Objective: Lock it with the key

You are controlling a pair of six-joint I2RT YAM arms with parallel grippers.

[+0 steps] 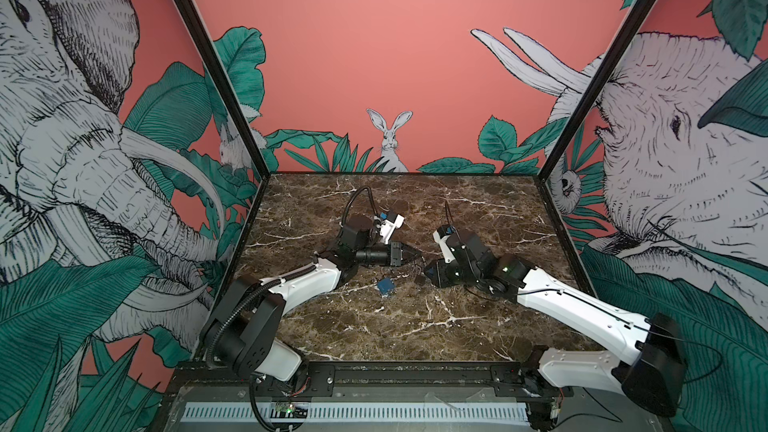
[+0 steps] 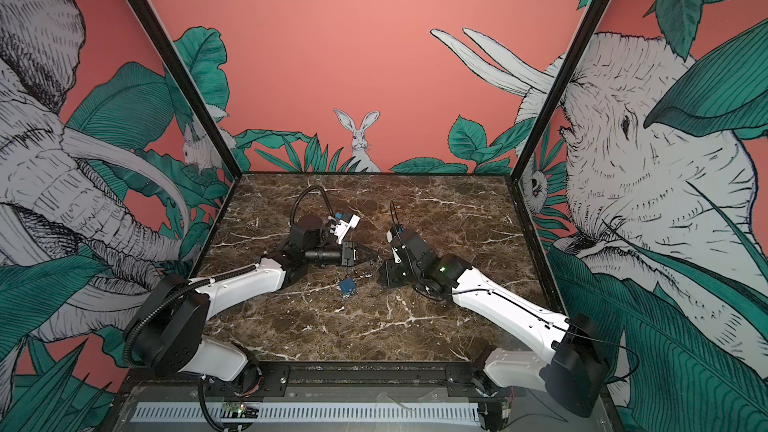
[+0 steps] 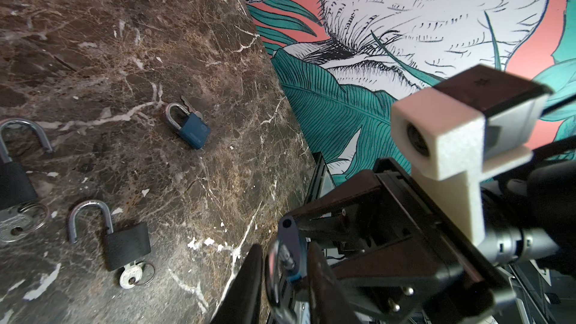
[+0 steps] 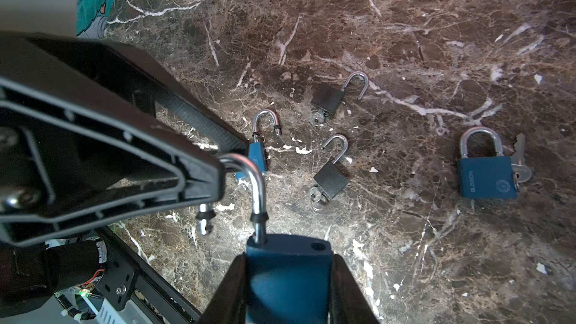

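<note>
**A:** How do the arms stand?

**B:** In both top views the left arm [image 1: 307,280] stretches from the near left corner toward the middle of the table [image 1: 415,326]. Its wrist is bent, so the left gripper [image 1: 415,256] lies level and points right. The right arm [image 1: 573,305] comes in from the near right corner with its wrist folded. The right gripper [image 1: 429,274] points mostly down, tilted to the left. The two tips meet near the table's middle.

**A:** What does the right one hold?

**B:** A blue padlock [image 4: 288,275], clamped by its body between the fingers. Its shackle [image 4: 258,188] is open, with the free end clear of the body.

**A:** And the left?

**B:** Its jaws are narrow, with one finger [image 3: 252,278] on each side of the shackle's bend. I cannot tell whether they press the steel.

**A:** The key?

**B:** A key [image 4: 520,160] lies on the table, touching a closed padlock [image 4: 486,179], also blue, well apart from both grippers. Between them lie two open black padlocks [image 4: 327,99] [image 4: 331,180], each with a key in its base. Another open blue one [image 4: 258,157] lies partly hidden behind the left gripper.
</note>
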